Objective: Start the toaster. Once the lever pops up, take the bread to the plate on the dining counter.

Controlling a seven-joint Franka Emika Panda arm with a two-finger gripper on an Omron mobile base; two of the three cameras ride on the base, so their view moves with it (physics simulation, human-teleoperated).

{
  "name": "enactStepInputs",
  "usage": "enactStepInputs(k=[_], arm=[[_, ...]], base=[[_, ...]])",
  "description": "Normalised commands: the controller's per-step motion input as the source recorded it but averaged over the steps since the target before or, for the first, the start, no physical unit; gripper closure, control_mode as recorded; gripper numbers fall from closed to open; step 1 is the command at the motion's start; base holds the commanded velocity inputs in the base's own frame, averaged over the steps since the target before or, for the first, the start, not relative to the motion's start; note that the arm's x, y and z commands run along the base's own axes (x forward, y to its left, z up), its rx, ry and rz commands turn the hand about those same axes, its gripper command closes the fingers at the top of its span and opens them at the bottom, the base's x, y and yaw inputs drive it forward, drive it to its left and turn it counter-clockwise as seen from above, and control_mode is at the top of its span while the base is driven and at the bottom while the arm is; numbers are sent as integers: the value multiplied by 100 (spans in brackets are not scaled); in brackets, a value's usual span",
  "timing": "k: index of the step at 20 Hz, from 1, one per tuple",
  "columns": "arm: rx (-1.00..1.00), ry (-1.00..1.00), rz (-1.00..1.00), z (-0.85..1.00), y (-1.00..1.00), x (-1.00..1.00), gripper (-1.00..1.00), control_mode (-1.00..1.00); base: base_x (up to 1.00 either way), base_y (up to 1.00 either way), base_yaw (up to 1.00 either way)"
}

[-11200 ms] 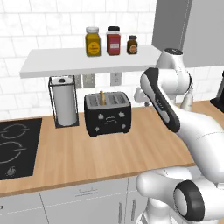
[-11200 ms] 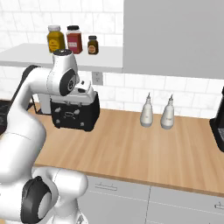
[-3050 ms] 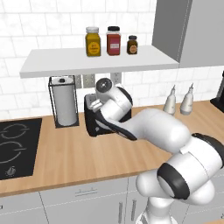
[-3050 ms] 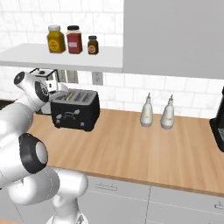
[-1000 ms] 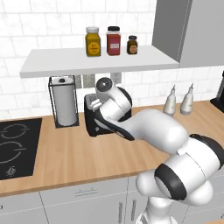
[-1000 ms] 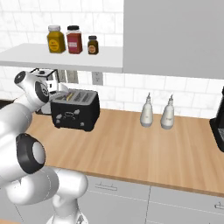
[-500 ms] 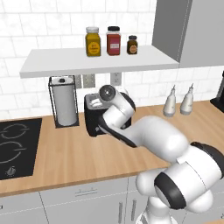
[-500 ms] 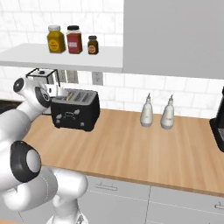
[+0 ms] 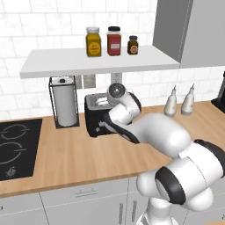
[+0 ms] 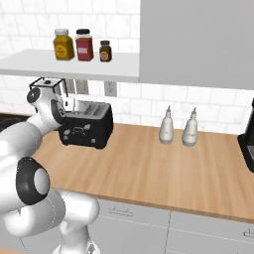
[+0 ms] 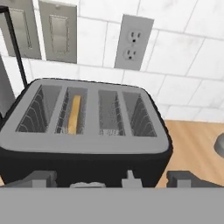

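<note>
We are hovering our released pincer (image 11: 113,181) at the toaster (image 11: 85,131)'s front edge; the bread (image 11: 74,114) is sitting in the second slot at 10 o'clock. Reaching in off-line risks striking the slot's metal rim.

1. From the left base view, my own arm covers the right half of the toaster (image 9: 94,115); I can still see its left front knobs there.
2. In the hand view the bread (image 11: 74,114) sits deep in the second slot; I see just its top edge, the rest is sunk out of sight.
3. The gripper (image 11: 111,179) tips show fully near the bottom edge; the jaws stand wide apart.
4. The toaster's lever is on its front face, in view.
5. The coffee machine (image 10: 248,144), at the counter's right end, is cropped by the picture's edge.
</note>
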Motion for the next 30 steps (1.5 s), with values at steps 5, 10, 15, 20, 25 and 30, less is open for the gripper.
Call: enactStepInputs(k=[5, 10, 15, 20, 25, 30], arm=[[2, -10, 0, 0, 0, -2, -100, -100], [0, -18, 5, 0, 5, -10, -100, -100], [0, -6, 15, 0, 2, 0, -100, -100], [0, 0, 29, 0, 0, 0, -100, -100], [0, 0, 10, 0, 0, -1, -100, -100], [0, 0, 0, 0, 0, 0, -100, -100]], base=[[0, 0, 0], [0, 0, 0], [0, 0, 0], [0, 0, 0], [0, 0, 0], [0, 0, 0]])
